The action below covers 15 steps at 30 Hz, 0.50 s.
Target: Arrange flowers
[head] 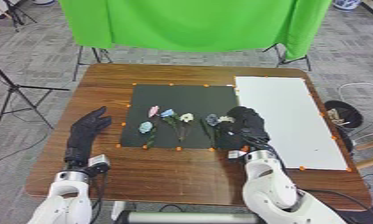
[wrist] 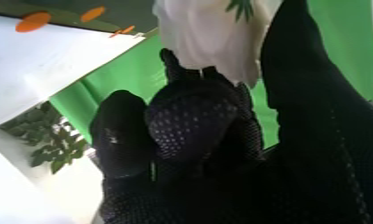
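Over the dark mat's right part, my right hand (head: 248, 122) is curled round a white flower (head: 226, 119), whose head shows at its left side; its stem is hidden. In the right wrist view, pale petals (wrist: 205, 25) lie between the thumb and the bent fingers of my right hand (wrist: 196, 117). A blue-grey flower (head: 212, 119) is close beside it. Farther left on the mat lie a white flower (head: 187, 117), a blue one (head: 167, 113), a pink one (head: 154, 111) and a pale blue one (head: 146, 127). My left hand (head: 92, 122) is open left of the mat.
The dark mat (head: 182, 91) sits mid-table, edged with orange markers. Beside it is a white board (head: 276, 95). A dark bin (head: 342, 112) stands off the table's right edge. Behind the table (head: 102, 80) hangs a green cloth (head: 196, 25).
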Each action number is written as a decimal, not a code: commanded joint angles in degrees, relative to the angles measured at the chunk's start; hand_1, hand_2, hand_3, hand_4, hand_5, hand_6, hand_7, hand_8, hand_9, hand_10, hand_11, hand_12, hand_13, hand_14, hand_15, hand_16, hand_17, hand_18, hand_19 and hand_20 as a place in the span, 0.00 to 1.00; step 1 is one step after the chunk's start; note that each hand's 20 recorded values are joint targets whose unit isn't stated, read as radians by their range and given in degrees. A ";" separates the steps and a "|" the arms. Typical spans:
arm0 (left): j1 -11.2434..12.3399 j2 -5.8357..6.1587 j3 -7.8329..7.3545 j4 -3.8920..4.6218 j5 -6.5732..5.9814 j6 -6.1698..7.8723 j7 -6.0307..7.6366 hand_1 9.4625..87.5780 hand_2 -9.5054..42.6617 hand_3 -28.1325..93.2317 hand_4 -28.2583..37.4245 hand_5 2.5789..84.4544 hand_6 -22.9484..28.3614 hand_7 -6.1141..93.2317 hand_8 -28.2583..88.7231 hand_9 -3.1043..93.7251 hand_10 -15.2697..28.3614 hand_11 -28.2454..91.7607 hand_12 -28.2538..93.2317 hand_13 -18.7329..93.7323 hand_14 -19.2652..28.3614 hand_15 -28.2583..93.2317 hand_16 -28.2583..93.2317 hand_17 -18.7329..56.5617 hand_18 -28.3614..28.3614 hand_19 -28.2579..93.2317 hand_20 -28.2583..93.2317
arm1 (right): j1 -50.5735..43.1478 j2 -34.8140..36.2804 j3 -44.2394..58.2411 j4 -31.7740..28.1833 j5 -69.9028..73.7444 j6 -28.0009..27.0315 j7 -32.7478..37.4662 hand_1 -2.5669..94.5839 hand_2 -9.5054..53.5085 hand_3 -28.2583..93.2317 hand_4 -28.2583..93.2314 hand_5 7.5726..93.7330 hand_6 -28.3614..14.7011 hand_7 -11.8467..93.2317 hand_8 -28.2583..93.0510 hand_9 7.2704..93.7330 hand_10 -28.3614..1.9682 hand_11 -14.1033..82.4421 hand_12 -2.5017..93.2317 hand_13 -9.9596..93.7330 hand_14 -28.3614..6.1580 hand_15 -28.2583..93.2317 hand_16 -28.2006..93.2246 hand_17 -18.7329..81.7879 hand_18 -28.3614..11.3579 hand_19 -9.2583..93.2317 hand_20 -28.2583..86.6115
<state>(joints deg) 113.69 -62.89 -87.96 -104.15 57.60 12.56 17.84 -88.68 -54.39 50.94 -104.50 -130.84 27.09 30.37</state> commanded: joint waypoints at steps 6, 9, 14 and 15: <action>1.08 -0.23 -0.07 0.49 -0.12 -0.59 -0.83 0.17 0.00 0.82 0.00 0.53 0.45 0.22 0.16 0.54 0.65 0.41 0.31 0.50 0.76 0.41 0.22 0.27 0.77 0.30 0.34 | -2.52 2.74 2.62 -4.71 1.40 -3.66 -1.09 0.43 0.00 0.79 0.10 0.56 0.64 0.29 0.15 0.57 0.47 0.24 0.17 0.97 0.79 0.73 0.46 0.82 0.39 1.00 0.71; 1.27 -0.16 -0.10 0.42 -0.11 -0.52 -0.83 0.17 0.00 0.82 0.00 0.53 0.45 0.22 0.16 0.54 0.65 0.40 0.31 0.50 0.76 0.41 0.22 0.27 0.77 0.30 0.34 | -3.40 3.96 3.76 -6.93 1.61 -4.45 -1.67 0.42 0.00 0.79 0.10 0.55 0.64 0.28 0.15 0.56 0.47 0.24 0.17 0.97 0.79 0.73 0.46 0.82 0.38 1.00 0.71; 1.31 -0.07 -0.14 0.39 -0.09 -0.54 -0.89 0.17 0.00 0.82 0.00 0.53 0.45 0.22 0.16 0.54 0.65 0.40 0.31 0.50 0.76 0.41 0.22 0.27 0.77 0.30 0.34 | -4.65 6.78 5.00 -9.81 0.98 -5.74 -2.21 0.42 0.00 0.79 0.10 0.54 0.64 0.27 0.15 0.56 0.47 0.23 0.17 0.97 0.79 0.73 0.46 0.82 0.39 1.00 0.70; 1.29 -0.09 -0.16 0.39 -0.15 -0.51 -0.84 0.17 0.00 0.82 0.00 0.53 0.45 0.22 0.16 0.54 0.65 0.40 0.31 0.50 0.76 0.41 0.22 0.27 0.77 0.30 0.34 | -4.91 7.43 5.27 -10.20 1.65 -5.95 -2.40 0.42 0.00 0.78 0.10 0.54 0.63 0.27 0.15 0.56 0.47 0.23 0.18 0.97 0.79 0.73 0.46 0.82 0.39 1.00 0.70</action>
<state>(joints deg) 113.77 -62.85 -88.06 -104.17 57.60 12.46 17.83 -92.09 -50.94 54.61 -111.64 -128.70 22.39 29.16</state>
